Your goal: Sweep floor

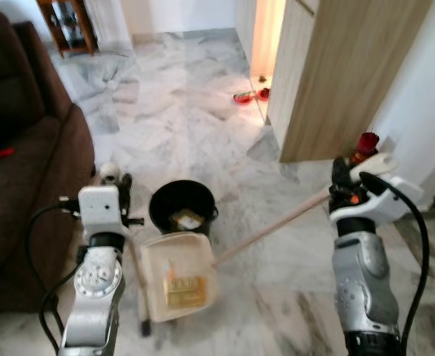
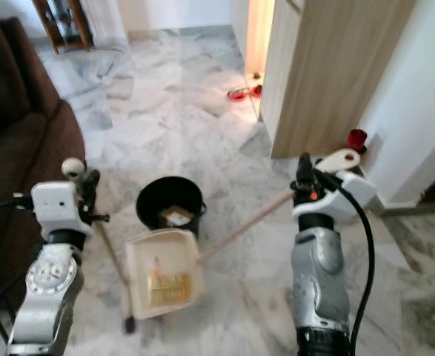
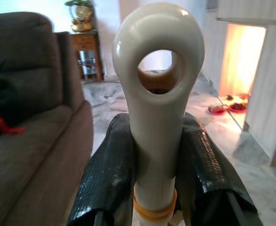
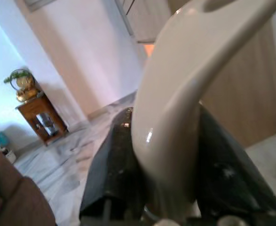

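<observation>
I see the brown sofa (image 1: pixel 24 170) just beside my left tool (image 3: pixel 156 174). The black bin (image 1: pixel 183 205) sits between my tools, with the dustpan (image 1: pixel 178 276) touching its near side. My left tool squeezes the broom handle (image 3: pixel 157 94). My right tool (image 4: pixel 170 188) squeezes the dustpan handle (image 1: pixel 276 225).

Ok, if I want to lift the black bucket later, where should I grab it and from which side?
Take the black bucket by its rim, from straight above, one finger inside and one outside the wall. It stands upright with an open mouth. Use the far rim: the dustpan crowds the near side, and I can't make out a bail handle clearly.
</observation>
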Robot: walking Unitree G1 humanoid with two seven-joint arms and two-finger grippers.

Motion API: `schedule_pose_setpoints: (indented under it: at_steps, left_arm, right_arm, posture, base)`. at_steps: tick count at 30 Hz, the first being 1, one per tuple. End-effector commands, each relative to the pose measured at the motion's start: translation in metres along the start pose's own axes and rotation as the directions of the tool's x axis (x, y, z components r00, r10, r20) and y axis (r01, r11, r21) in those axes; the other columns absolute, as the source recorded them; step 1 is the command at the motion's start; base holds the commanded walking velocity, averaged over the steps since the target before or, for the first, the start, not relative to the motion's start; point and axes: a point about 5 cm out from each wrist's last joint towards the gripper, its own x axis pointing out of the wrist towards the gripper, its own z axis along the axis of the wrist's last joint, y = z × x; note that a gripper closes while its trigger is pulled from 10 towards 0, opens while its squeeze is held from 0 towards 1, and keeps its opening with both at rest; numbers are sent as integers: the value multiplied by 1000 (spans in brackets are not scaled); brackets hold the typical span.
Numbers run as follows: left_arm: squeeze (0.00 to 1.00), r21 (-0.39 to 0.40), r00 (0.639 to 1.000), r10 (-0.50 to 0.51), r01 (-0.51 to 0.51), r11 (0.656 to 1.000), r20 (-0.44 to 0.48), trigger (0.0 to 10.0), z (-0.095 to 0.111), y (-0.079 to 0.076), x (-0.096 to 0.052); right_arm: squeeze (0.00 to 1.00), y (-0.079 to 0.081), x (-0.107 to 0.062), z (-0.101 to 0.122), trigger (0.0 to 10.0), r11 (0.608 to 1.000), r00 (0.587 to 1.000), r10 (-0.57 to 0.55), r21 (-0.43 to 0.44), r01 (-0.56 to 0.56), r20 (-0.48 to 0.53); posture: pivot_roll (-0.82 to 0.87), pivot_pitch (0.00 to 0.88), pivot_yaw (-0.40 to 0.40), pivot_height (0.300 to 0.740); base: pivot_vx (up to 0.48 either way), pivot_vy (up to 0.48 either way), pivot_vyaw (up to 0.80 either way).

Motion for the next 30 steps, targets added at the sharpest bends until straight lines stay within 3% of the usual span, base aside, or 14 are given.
schedule_pose_setpoints:
  at_steps: [1,10,13,14,18,30]
  left_arm:
    - [0,19,998,-4,3,1000,58,10000,10,-1,2]
    - [0,24,997,-8,6,1000,72,10000,12,0,2]
    - [0,25,997,-8,6,1000,73,10000,12,0,2]
    - [0,34,997,-17,15,999,78,10000,13,-1,3]
    - [0,47,996,-27,23,999,86,10000,15,-2,3]
    - [0,64,997,-12,8,998,70,10000,13,1,3]
  right_arm:
    - [0,5,3,20,10000,999,996,20,37,-23,88]
    - [0,28,9,63,10000,995,967,99,-1,-102,233]
    - [0,29,9,64,10000,995,967,100,-3,-103,235]
    - [0,38,13,79,10000,993,952,118,-6,-121,284]
    - [0,53,20,104,10000,989,921,131,12,-145,366]
    - [0,58,23,111,10000,989,915,118,42,-145,385]
  posture:
    - [14,72,44,740]
    - [13,85,48,740]
    - [13,85,48,740]
    - [12,87,52,740]
    - [14,87,53,740]
    - [22,88,49,740]
  base:
    - [0,0,0]
    - [0,0,0]
    - [0,0,0]
    - [0,0,0]
    - [0,0,0]
    - [0,0,0]
